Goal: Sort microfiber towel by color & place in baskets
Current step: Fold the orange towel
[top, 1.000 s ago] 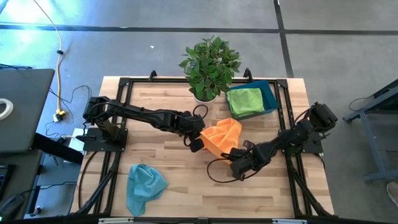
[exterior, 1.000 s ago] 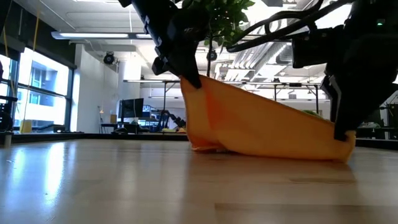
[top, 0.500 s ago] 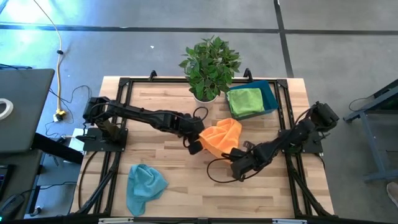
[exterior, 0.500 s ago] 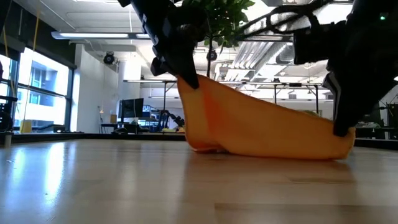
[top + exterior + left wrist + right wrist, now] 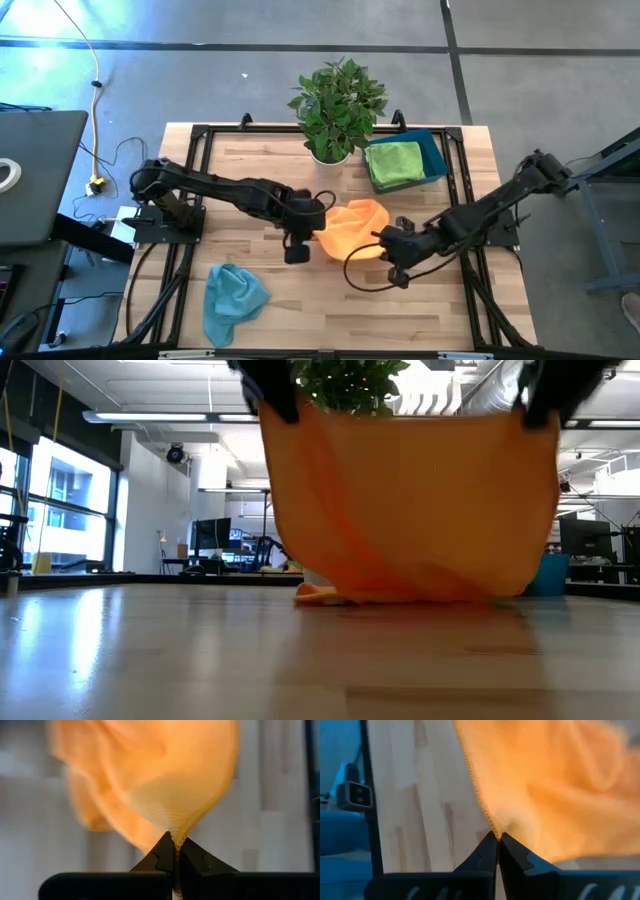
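Both pincers, left [image 5: 312,226] and right [image 5: 384,247], are clamped shut on the orange towel [image 5: 352,226] mid-frame, stretching it, probably to fold before binning.

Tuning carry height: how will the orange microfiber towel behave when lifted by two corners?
Likely floppy: the orange microfiber towel sags in a curtain between the left gripper and the right gripper, its lower edge bunched on the wooden table. Probably light: a pinched edge at each gripper carries it.
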Controlling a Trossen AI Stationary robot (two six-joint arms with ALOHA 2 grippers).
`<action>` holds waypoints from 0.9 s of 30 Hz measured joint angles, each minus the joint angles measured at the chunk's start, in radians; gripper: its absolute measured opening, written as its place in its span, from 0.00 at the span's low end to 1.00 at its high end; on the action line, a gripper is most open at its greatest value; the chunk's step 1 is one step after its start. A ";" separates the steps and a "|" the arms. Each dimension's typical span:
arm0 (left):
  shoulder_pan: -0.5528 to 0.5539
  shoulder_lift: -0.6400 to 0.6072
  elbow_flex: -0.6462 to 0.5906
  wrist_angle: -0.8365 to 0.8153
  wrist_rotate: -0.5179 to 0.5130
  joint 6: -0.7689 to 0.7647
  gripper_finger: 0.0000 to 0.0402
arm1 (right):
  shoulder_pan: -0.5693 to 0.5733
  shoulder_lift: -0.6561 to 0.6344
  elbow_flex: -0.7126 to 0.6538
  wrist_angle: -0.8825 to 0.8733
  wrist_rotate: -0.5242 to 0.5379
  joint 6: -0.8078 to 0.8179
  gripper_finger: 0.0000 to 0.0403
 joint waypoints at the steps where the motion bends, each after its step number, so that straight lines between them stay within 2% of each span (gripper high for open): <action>1: -0.008 -0.001 0.039 -0.048 -0.039 0.033 0.00 | -0.002 -0.012 0.032 -0.034 0.014 -0.026 0.00; 6: -0.039 -0.001 0.210 -0.229 -0.261 0.154 0.00 | -0.004 -0.020 0.198 -0.227 0.141 -0.146 0.00; 10: -0.060 -0.001 0.313 -0.314 -0.467 0.172 0.00 | -0.011 0.002 0.337 -0.396 0.315 -0.179 0.00; 14: -0.065 -0.001 0.397 -0.348 -0.583 0.207 0.00 | -0.032 0.013 0.462 -0.477 0.447 -0.238 0.00; 19: -0.066 -0.001 0.477 -0.350 -0.742 0.275 0.00 | -0.078 0.014 0.553 -0.501 0.505 -0.370 0.00; 23: -0.065 -0.001 0.526 -0.350 -0.886 0.303 0.00 | -0.125 0.014 0.570 -0.506 0.546 -0.445 0.00; 25: -0.064 -0.001 0.542 -0.351 -0.876 0.286 0.00 | -0.144 0.014 0.570 -0.507 0.500 -0.447 0.00; 27: -0.070 -0.001 0.559 -0.363 -0.756 0.234 0.00 | -0.152 0.014 0.570 -0.506 0.352 -0.444 0.00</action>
